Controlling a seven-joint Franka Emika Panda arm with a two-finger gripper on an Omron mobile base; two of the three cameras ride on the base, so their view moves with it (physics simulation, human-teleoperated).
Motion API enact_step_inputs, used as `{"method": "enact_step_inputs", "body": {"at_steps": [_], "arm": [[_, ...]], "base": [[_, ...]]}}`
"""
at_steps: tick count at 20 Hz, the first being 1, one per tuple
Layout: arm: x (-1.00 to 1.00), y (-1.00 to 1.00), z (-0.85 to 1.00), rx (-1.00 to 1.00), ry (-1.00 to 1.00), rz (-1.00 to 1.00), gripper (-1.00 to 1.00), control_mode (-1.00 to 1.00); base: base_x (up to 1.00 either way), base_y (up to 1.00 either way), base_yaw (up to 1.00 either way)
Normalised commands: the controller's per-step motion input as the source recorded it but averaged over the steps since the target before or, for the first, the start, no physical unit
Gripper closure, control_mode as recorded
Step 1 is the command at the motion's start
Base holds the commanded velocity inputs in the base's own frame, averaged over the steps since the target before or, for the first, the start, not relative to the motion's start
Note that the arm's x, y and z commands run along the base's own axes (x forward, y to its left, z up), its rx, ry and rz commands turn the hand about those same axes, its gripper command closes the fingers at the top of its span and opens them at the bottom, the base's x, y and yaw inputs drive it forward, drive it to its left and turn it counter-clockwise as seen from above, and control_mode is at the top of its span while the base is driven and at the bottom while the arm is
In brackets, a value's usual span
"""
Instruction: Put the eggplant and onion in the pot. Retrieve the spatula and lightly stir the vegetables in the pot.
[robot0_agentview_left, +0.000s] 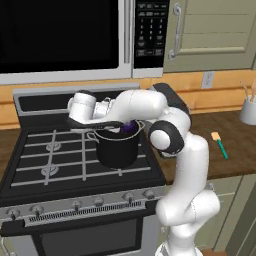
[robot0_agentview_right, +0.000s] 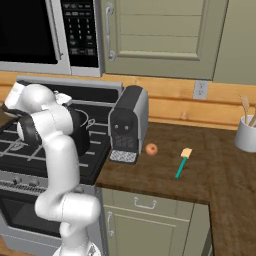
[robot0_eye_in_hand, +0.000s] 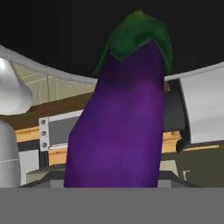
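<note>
The glossy purple eggplant with a green cap (robot0_eye_in_hand: 122, 113) sits right up against the hand camera, so can't tell if the gripper is actually pinching it. It hangs at the mouth of the black cylindrical silver-rimmed pot (robot0_agentview_left: 117, 147) on the stove. The green-handled spatula (robot0_agentview_right: 182, 163) and small round onion (robot0_agentview_right: 151, 149) lie on the wooden counter, right of the pot.

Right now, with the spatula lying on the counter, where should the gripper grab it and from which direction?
Probably the green handle of the spatula, near its middle, coming straight down from above. It lies flat on the wooden counter, so only the top is free, and the handle is slim and straight. Fingers should close across its width, away from the wider pale blade.
</note>
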Motion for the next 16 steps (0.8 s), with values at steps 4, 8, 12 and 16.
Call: {"method": "enact_step_inputs", "body": {"at_steps": [4, 8, 12, 16], "arm": [[0.32, 0.00, -0.45, -0.05, 0.00, 0.00, -1.00, -1.00], [0.14, 0.00, -0.05, 0.00, 0.00, 0.00, -1.00, -1.00], [-0.01, 0.00, 0.17, 0.00, -0.01, 0.00, -1.00, -1.00], [-0.21, 0.00, 0.28, 0.00, -0.05, 0.01, -1.00, -1.00]], "base": [[0.00, 0.00, 0.00], [0.00, 0.00, 0.00], [0.00, 0.00, 0.00], [0.00, 0.00, 0.00]]}}
